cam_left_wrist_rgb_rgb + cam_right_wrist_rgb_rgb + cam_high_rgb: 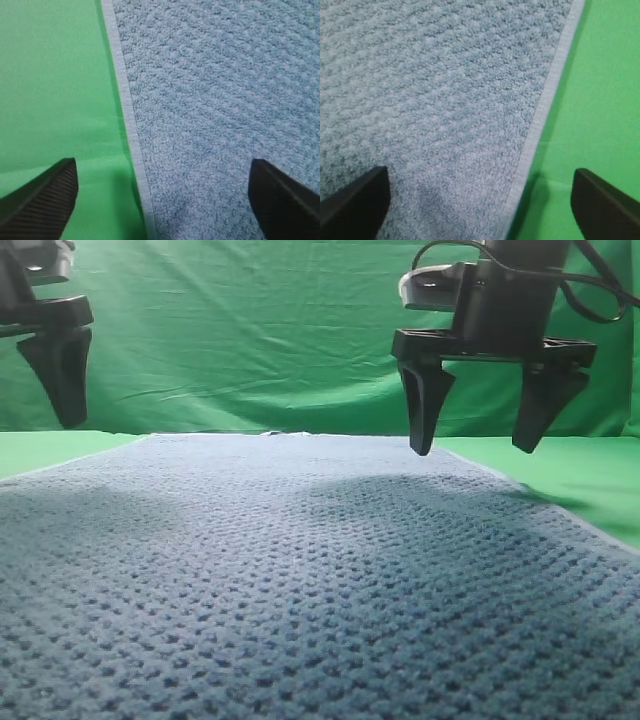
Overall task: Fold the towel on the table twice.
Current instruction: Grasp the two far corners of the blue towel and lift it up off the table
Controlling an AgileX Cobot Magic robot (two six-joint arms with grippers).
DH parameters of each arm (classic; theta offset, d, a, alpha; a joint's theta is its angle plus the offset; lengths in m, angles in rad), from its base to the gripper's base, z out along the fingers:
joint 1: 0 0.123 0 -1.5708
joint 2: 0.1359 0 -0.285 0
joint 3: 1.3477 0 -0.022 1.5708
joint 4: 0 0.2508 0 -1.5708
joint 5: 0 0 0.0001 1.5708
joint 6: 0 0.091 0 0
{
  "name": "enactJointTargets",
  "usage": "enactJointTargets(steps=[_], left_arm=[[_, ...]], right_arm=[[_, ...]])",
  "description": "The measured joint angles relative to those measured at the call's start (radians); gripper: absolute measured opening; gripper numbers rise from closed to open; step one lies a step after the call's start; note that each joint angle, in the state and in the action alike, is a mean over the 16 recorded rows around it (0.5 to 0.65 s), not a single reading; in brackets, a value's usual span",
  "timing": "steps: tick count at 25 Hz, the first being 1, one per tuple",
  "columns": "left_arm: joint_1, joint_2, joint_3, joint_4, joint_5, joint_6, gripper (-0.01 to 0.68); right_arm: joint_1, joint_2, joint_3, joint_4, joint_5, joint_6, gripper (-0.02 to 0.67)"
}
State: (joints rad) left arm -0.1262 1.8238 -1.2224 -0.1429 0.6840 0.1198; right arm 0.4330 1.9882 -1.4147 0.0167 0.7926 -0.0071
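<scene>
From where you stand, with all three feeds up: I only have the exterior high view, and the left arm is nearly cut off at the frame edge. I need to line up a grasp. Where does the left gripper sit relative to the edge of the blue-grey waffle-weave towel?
Observer: The left gripper straddles the pale hem of the blue-grey waffle-weave towel, one finger over the smooth green table, the other over cloth.
Operator: Are its jaws open?
Observer: Yes, spread wide, with nothing between them.
Operator: And the right one?
Observer: The right gripper likewise straddles the opposite hem, open and empty.
</scene>
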Motion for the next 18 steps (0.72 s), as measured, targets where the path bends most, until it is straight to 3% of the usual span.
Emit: enactJointTargets(steps=[3, 18], left_arm=[[0.0, 0.017, -0.005, 0.0, -0.004, 0.0, 0.645], [0.0, 0.123, -0.064, 0.028, 0.008, -0.002, 0.645]], right_arm=[[0.0, 0.011, 0.0, 0.0, -0.007, 0.0, 0.62], [0.002, 0.061, -0.009, -0.015, -0.018, 0.0, 0.592]])
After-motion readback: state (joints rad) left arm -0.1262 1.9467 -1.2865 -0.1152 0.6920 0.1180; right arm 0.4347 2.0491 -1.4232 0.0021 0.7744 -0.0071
